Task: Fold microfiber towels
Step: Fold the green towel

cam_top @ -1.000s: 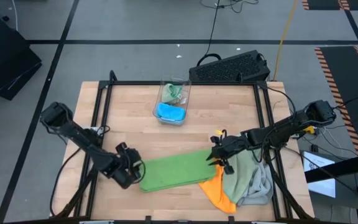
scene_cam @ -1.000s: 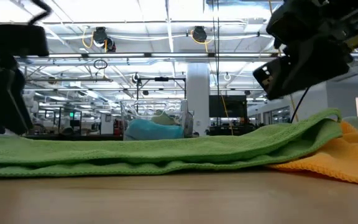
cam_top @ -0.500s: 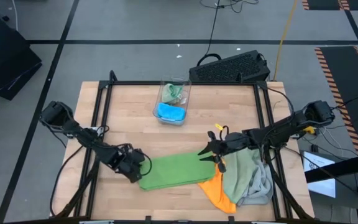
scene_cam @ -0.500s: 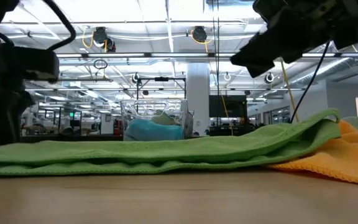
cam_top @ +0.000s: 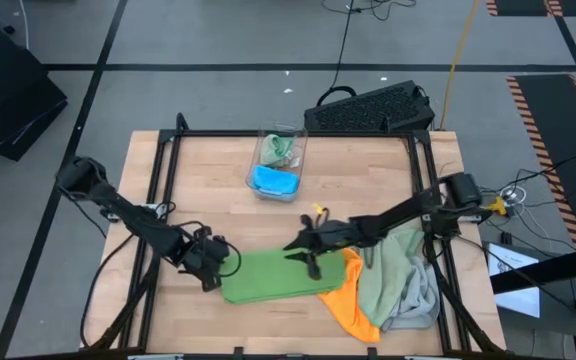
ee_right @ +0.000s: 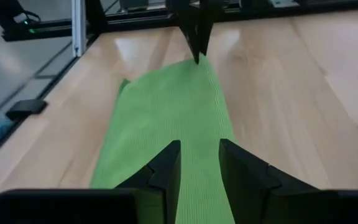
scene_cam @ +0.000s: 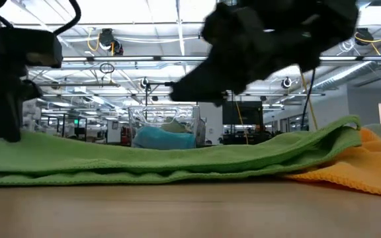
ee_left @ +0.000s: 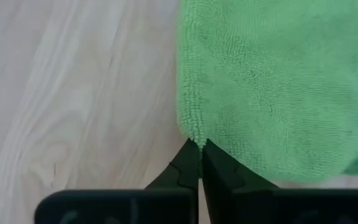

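Black and closed tight, your left tool (ee_left: 199, 163) has its two fingertips pinched on the very edge of the bright green folded microfiber towel (cam_top: 286, 275), at the end that lies toward the left of the pale wooden table (cam_top: 208, 190). That grip looks meant to anchor or lift this end for the next fold. Your right tool (cam_top: 309, 252) hovers low over the middle of the same towel, its jaws held a narrow way apart with nothing between them; you see green cloth through the gap in its wrist view, so it seems placed to press or catch the fabric partway along.

The bright green towel lies flat as a long strip, its long axis running across the table from left to right, slightly tilted, with its right end resting on the orange microfiber towel (cam_top: 348, 308). Beside that lie the sage green towel (cam_top: 383, 280) and the light grey towel (cam_top: 423, 295) in a loose heap. Well apart, toward the far edge, the clear plastic bin (cam_top: 278, 163) holds a blue cloth (cam_top: 274, 181).
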Controlling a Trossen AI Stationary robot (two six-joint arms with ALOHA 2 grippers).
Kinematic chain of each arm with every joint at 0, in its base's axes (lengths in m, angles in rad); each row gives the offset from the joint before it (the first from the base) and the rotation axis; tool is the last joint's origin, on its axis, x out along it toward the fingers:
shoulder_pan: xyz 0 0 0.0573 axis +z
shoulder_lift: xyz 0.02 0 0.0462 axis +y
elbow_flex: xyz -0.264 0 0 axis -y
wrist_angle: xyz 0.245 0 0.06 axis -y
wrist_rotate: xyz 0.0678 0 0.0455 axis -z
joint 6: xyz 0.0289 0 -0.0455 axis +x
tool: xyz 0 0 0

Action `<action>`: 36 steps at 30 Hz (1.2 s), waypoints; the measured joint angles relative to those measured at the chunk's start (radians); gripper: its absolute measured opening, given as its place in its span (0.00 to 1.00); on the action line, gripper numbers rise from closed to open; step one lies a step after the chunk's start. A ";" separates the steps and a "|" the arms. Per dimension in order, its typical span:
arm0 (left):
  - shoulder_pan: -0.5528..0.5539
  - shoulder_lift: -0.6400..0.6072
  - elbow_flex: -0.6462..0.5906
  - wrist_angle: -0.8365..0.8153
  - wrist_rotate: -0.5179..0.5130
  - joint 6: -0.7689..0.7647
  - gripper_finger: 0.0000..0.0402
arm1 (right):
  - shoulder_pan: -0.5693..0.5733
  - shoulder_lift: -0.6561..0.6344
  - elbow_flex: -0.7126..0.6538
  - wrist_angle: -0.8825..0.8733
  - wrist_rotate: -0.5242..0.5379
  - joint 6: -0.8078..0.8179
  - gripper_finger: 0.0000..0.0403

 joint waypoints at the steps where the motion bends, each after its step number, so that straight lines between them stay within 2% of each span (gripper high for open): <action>1: -0.001 -0.011 0.000 -0.001 0.000 0.002 0.01 | -0.005 0.023 0.042 -0.019 -0.001 -0.012 0.25; 6: -0.015 -0.060 0.000 -0.062 0.001 0.004 0.01 | -0.038 0.109 0.248 -0.251 -0.028 -0.073 0.25; 10: -0.040 -0.080 0.000 -0.183 0.010 -0.029 0.01 | -0.049 0.121 0.326 -0.399 -0.054 -0.140 0.25; 14: -0.073 -0.094 0.000 -0.319 0.034 -0.099 0.02 | -0.061 0.090 0.329 -0.471 -0.044 -0.177 0.25; 16: -0.090 -0.100 0.000 -0.377 0.049 -0.130 0.01 | -0.062 0.075 0.329 -0.521 -0.005 -0.176 0.25; 20: -0.112 -0.101 0.000 -0.440 0.056 -0.185 0.02 | -0.065 0.076 0.329 -0.619 0.009 -0.135 0.26; 23: -0.123 -0.100 0.001 -0.495 0.056 -0.241 0.03 | -0.067 0.076 0.317 -0.695 0.007 -0.092 0.32; 27: -0.121 -0.100 0.001 -0.601 0.086 -0.319 0.01 | -0.067 0.077 0.277 -0.710 0.010 -0.061 0.42; 32: -0.111 -0.099 0.001 -0.597 0.137 -0.333 0.02 | -0.067 0.076 0.244 -0.706 0.060 -0.048 0.50; 36: -0.101 -0.099 0.011 -0.598 0.178 -0.356 0.01 | -0.067 0.066 0.230 -0.679 0.060 -0.065 0.53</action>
